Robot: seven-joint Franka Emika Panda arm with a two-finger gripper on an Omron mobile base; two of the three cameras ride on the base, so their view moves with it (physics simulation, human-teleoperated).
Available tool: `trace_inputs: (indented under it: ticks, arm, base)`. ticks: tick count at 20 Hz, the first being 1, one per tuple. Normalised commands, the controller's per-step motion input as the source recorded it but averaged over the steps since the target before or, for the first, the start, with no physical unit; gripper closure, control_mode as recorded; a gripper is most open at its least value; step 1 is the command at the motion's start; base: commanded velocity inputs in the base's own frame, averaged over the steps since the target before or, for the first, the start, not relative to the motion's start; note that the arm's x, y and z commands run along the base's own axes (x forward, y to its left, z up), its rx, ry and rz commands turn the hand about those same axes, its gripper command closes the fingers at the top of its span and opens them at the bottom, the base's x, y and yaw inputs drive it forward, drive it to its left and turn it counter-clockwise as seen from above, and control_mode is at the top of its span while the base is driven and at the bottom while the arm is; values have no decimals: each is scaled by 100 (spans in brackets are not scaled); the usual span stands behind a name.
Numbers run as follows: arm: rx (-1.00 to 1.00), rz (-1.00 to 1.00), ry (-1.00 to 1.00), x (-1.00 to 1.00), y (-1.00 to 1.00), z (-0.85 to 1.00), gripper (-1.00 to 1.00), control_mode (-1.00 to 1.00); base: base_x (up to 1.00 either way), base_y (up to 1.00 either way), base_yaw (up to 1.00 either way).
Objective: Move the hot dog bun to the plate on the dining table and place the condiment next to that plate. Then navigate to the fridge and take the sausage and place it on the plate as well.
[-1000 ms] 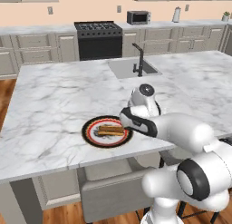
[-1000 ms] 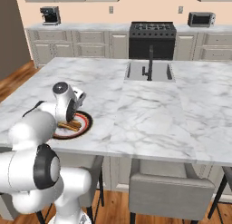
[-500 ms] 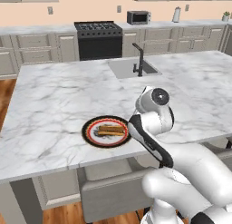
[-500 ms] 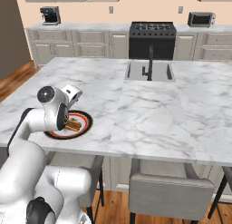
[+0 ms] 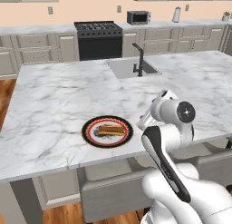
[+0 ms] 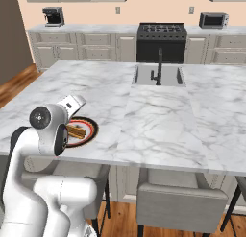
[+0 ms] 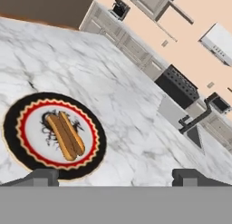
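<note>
Bun (image 5: 110,130) lies on the plate (image 5: 89,136), left of centre in the left base frame, on the marble tabletop (image 5: 54,96) near its front edge. In the hand frame the bun (image 7: 66,134) sits across the pale middle of the plate (image 7: 13,112) at lower left, its darker slit running lengthwise. So the first step looks done. The gripper (image 7: 115,177) at the bottom of the hand frame has its tips spread wide with nothing between them, and it sits off to the right of the plate, above bare marble. I cannot find the yellow condiment bottle in any frame, so that step appears next. It probably calls for turning or driving the base until the bottle comes into sight, then lowering the spread gripper around it. The sink (image 5: 129,68) and black faucet (image 5: 139,60) lie further back on the tabletop.
</note>
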Motion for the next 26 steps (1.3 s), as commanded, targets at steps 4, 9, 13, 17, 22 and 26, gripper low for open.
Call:
trace_inputs:
  ticks: [4, 9, 13, 17, 22, 26]
  arm:
    - [5, -7, -21, -59, -20, 0, -100, -100]
    - [0, -2, -6, -20, -1, 0, -100, -100]
    - [1, -1, -1, -8, -1, -2, -100, 100]
    - [0, 0, 0, 0, 0, 0, -100, 100]
    - [0, 0, 0, 0, 0, 0, -100, 100]
    - [0, 0, 0, 0, 0, 0, -100, 100]
  base:
    - [0, 0, 0]
    - [0, 0, 0]
    - [-43, -53, -14]
    - [-58, -100, -20]
    - [-52, -100, -18]
    - [-40, -100, -17]
